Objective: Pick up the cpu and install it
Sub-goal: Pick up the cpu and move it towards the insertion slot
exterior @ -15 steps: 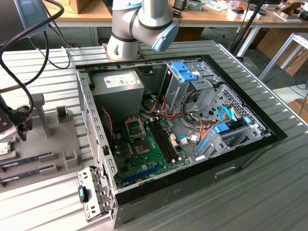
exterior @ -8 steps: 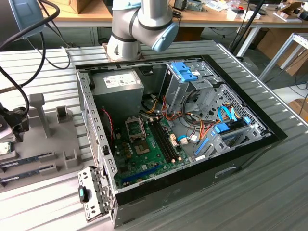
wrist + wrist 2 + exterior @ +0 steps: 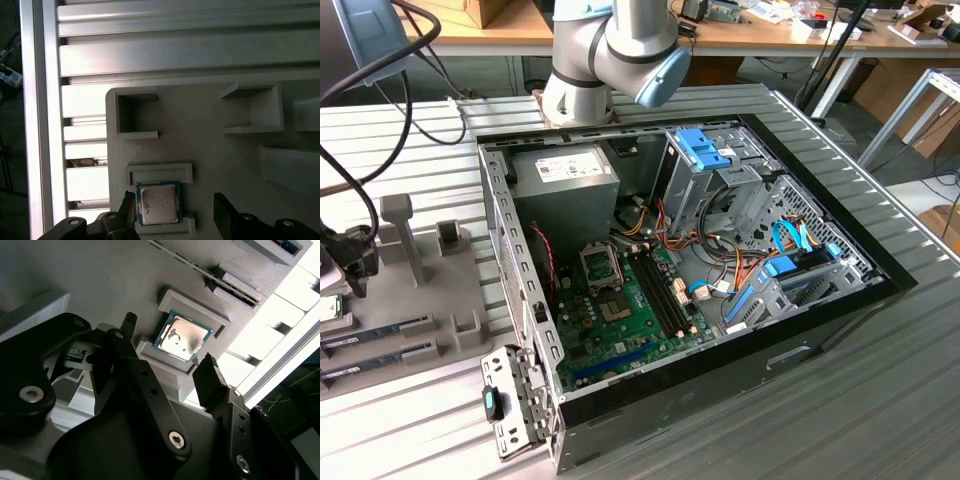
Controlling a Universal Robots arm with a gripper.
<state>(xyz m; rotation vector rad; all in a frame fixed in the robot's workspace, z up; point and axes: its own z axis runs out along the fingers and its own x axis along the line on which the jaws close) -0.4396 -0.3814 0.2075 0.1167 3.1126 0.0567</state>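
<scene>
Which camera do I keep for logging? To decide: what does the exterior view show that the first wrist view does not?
The exterior view adds the open computer case, its motherboard with the empty socket, and the arm at its upper joints. The first wrist view adds the cpu lying flat in its recess, with the gripper open and a finger to each side of it. Both share the grey holder and the ribbed metal table under it.

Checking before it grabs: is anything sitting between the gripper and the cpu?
Nothing visible. In both wrist views the open gripper hangs over the cpu, which lies bare in its grey holder.
</scene>
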